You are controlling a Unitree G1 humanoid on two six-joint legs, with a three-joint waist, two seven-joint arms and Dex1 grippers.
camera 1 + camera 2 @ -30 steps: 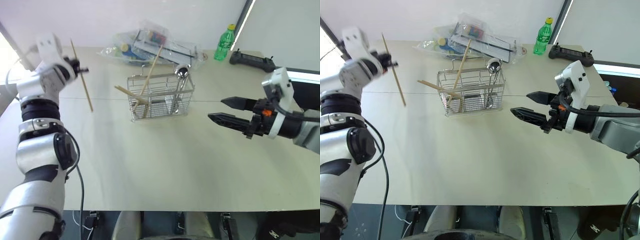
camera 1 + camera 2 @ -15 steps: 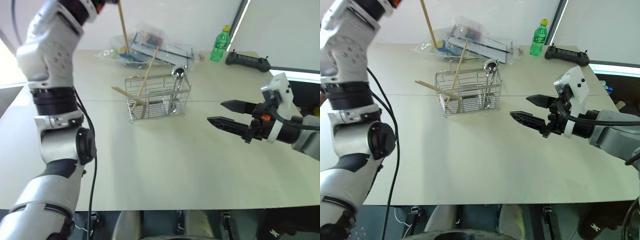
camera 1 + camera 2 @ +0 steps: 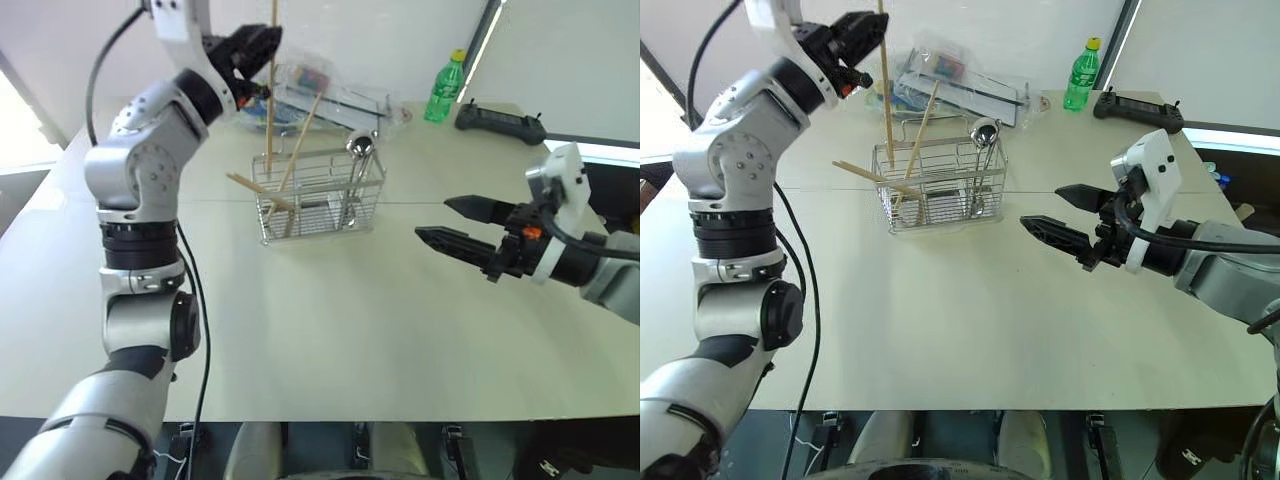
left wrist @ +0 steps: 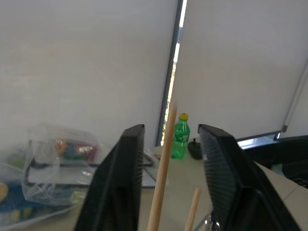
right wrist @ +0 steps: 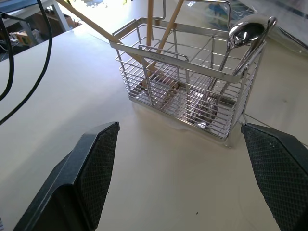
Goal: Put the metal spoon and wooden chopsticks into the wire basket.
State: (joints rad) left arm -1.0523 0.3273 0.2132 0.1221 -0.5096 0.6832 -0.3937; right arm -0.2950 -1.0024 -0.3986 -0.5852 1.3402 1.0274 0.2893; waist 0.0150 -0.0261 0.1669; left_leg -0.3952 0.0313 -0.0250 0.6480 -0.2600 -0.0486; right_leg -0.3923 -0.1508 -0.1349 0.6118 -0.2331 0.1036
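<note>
The wire basket [image 3: 312, 216] stands mid-table with the metal spoon [image 3: 362, 143] upright in its right end. One wooden chopstick [image 3: 302, 143] leans inside it, and another [image 3: 252, 185] lies slanted with its end sticking out to the left. A third chopstick [image 3: 270, 100] stands upright, its lower end down in the basket's far left corner. My left gripper [image 3: 258, 42] is high above the basket, open, and the stick [image 4: 163, 159] passes between its fingers [image 4: 118, 187] with a gap on each side. To the right of the basket my right gripper [image 3: 432, 220] hovers open and empty.
Behind the basket lies a clear plastic bag [image 3: 325, 82] of items. A green bottle [image 3: 441, 90] and a black controller [image 3: 502, 121] sit at the back right. Bare tabletop stretches from the basket to the front edge.
My left arm swung right with the chopstick, turned it upright over the basket and lowered its end inside. Its fingers have parted. The right arm has not moved.
</note>
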